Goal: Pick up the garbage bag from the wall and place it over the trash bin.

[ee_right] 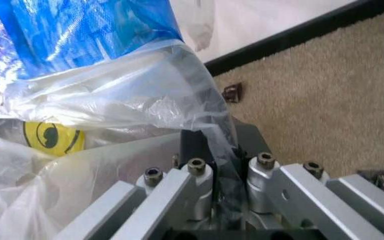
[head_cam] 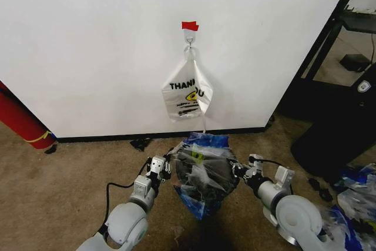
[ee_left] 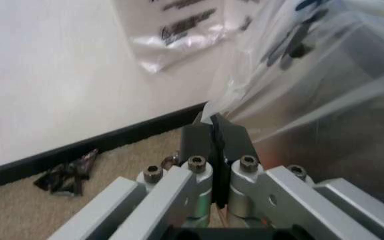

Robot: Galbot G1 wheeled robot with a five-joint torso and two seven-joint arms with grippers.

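Plastic stretched between both grippers is what you see from the head camera: the garbage bag [head_cam: 202,171], see-through with blue strips and a yellow smiley print, is spread over the trash bin [head_cam: 202,176], whose dark round shape shows through the film, low on the brown carpet [head_cam: 64,180] just in front of the wall [head_cam: 88,45]. Your left gripper [head_cam: 165,167] sits at the bin's left side, and in its wrist view the two dark fingers [ee_left: 229,137] are pressed together with a fold of the clear film pinched between them. Your right gripper [head_cam: 238,169] sits at the bin's right side; its wrist camera shows its fingers [ee_right: 195,145] likewise clamped on a twisted strand of the bag, with the smiley face and blue strip lying just beyond. On the wall above the bin, the opaque white "THANK YOU" bag [head_cam: 188,95] hangs from a small hook [head_cam: 190,40] under a red tape mark [head_cam: 190,26], apart from the bag you hold. A black baseboard [head_cam: 106,138] runs along the wall's foot, and a pile of clear and blue bags [head_cam: 355,204] lies on the carpet to your right.
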